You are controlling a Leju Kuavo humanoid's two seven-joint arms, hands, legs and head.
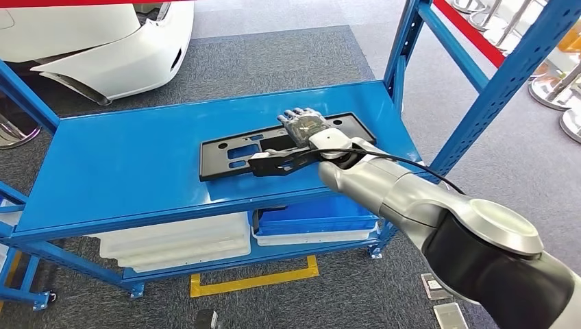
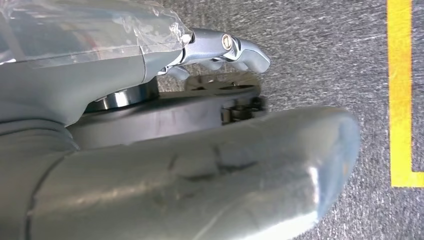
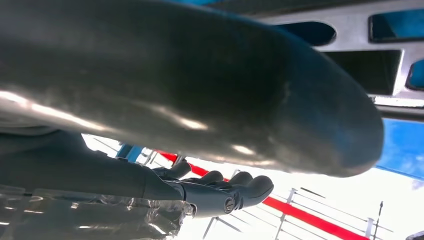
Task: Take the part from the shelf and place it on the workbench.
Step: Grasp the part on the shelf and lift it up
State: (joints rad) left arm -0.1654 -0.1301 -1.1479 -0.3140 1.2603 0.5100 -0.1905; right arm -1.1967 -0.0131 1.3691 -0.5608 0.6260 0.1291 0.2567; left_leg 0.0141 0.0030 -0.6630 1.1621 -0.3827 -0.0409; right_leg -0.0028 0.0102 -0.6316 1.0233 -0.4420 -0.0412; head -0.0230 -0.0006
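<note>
The right hand [image 1: 301, 125] rests on the black part [image 1: 233, 152] on the blue shelf [image 1: 123, 171]; its grip is unclear.

My silver arm [image 1: 411, 199] with its black elbow band, my grey right hand [image 1: 301, 125] under clear wrap, black part [image 1: 233, 152] on the bright blue shelf [image 1: 123, 164], white trays [image 1: 178, 241] below, speckled grey carpet [image 1: 274, 62], yellow floor tape [image 1: 253, 281], white car [image 1: 103, 48].
</note>
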